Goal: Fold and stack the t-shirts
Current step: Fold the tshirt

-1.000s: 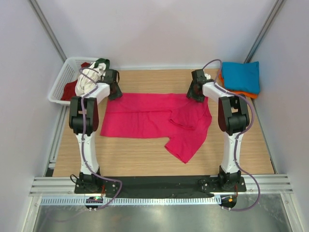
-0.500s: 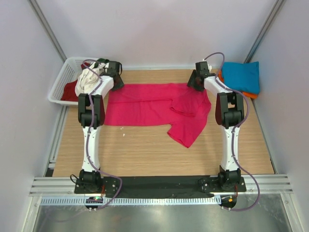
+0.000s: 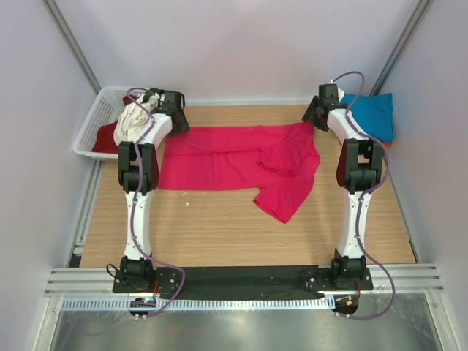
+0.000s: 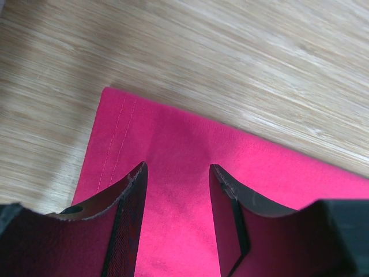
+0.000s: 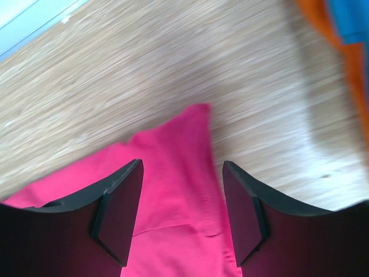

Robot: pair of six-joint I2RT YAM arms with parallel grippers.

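Note:
The magenta-pink t-shirt (image 3: 219, 157) lies spread across the back half of the wooden table, with its right part folded over and one flap hanging toward the front. My left gripper (image 3: 176, 124) hovers open over the shirt's back left corner (image 4: 173, 150); the cloth lies flat under the gap (image 4: 177, 168). My right gripper (image 3: 316, 118) stands open over the pointed back right corner (image 5: 193, 124), nothing pinched between its fingers (image 5: 181, 167). A folded teal-blue t-shirt (image 3: 373, 110) rests on an orange one (image 5: 354, 63) at the back right.
A white lattice basket (image 3: 93, 117) at the back left holds a white shirt (image 3: 131, 121), a dark red one (image 3: 108, 137) and a green one (image 3: 152, 93). Walls close in on three sides. Bare wood (image 3: 219, 234) stretches in front of the shirt.
The pink shirt has slid toward the back of the table. Both grippers have opened wider. The right gripper has moved back and right, off toward the teal stack; the left has moved back a little.

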